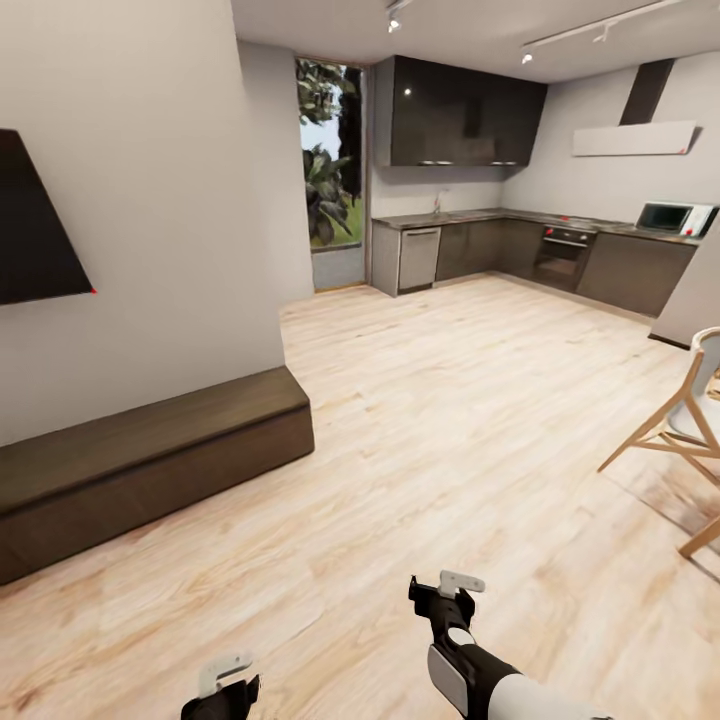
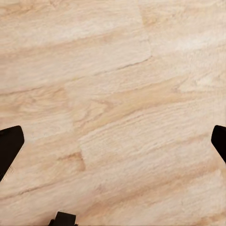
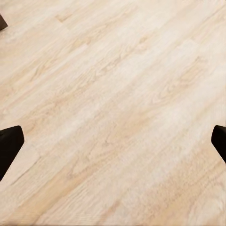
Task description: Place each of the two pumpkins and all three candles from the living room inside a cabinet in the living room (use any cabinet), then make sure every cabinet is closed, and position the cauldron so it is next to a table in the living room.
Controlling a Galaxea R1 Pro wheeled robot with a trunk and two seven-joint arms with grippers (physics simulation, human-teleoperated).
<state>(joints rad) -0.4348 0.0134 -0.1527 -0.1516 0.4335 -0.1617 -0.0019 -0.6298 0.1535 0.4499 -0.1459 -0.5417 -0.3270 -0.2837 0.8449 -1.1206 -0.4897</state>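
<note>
Closed cabinet [image 1: 150, 460] — bare wood floor [image 1: 450, 430]

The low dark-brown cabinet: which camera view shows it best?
The head view: the cabinet runs along the wall at the left, top and closed front visible. Both wrist views look down at the wooden floor, not at the cabinet.

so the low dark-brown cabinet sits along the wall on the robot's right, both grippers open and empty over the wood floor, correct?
Not quite: the cabinet is along the wall on the robot's left, as the head view shows. The rest holds: the left gripper and right gripper are open and empty over the wood floor.
</note>
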